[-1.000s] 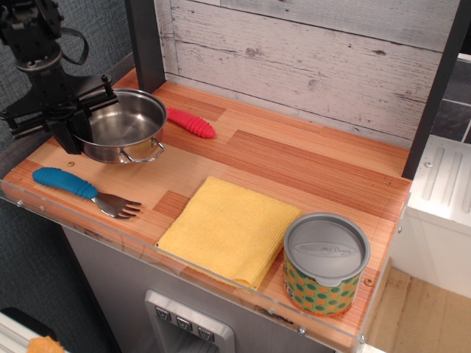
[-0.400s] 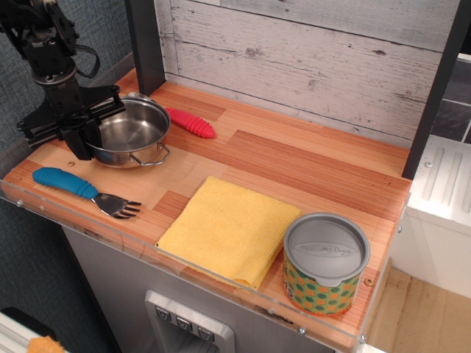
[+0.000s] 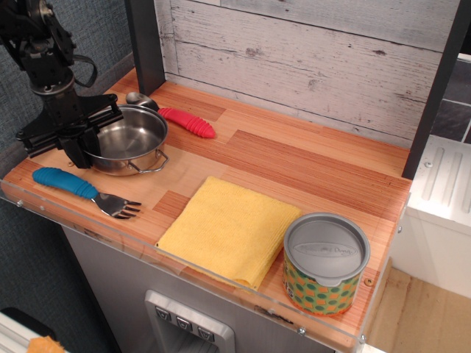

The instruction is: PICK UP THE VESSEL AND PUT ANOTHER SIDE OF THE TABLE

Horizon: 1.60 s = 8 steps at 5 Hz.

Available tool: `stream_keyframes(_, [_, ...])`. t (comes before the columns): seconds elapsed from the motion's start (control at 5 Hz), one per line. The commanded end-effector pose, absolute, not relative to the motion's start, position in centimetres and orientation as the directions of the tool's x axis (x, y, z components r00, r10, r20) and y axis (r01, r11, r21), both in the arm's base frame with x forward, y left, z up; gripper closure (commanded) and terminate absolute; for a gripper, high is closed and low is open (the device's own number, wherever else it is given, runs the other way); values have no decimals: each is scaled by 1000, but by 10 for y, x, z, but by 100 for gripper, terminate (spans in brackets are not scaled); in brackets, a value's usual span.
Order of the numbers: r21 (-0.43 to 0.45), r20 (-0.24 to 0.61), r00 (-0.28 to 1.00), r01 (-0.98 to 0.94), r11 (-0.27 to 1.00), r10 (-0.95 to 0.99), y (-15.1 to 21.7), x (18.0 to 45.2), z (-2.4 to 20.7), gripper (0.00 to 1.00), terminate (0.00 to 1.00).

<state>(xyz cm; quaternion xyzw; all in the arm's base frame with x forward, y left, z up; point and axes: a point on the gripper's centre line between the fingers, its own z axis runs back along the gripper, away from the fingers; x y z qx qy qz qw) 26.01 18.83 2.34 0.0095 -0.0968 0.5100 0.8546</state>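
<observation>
**Vessel gripped at the table's left end**

Your gripper (image 3: 79, 142) was clamped on the left rim of the vessel (image 3: 131, 140), low over the table (image 3: 294, 158) between a red-handled spoon (image 3: 176, 115) and a blue-handled fork (image 3: 81, 189). That thin-rim hold could let it tilt or slip, I judged.

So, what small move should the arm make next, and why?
Probably open the gripper to let go of the vessel. The gripper seems closed on its left rim, at the left end, and the vessel looks set down on the table.
</observation>
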Motion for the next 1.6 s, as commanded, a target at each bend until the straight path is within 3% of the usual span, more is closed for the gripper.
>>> stream_keyframes(0.0, [-77, 200, 463, -871, 485, 863, 184, 257, 41, 0, 0])
stream_keyframes(0.8, [-95, 254, 494, -843, 530, 831, 171, 256, 105, 0, 0])
stream_keyframes(1.0, [-65, 215, 552, -815, 575, 806, 160, 250, 121, 0, 0])
stream_keyframes(1.2, [17, 147, 681, -727, 687, 717, 146, 249, 135, 0, 0])
stream_keyframes(1.4, [32, 124, 788, -610, 792, 603, 132, 255, 142, 0, 0])
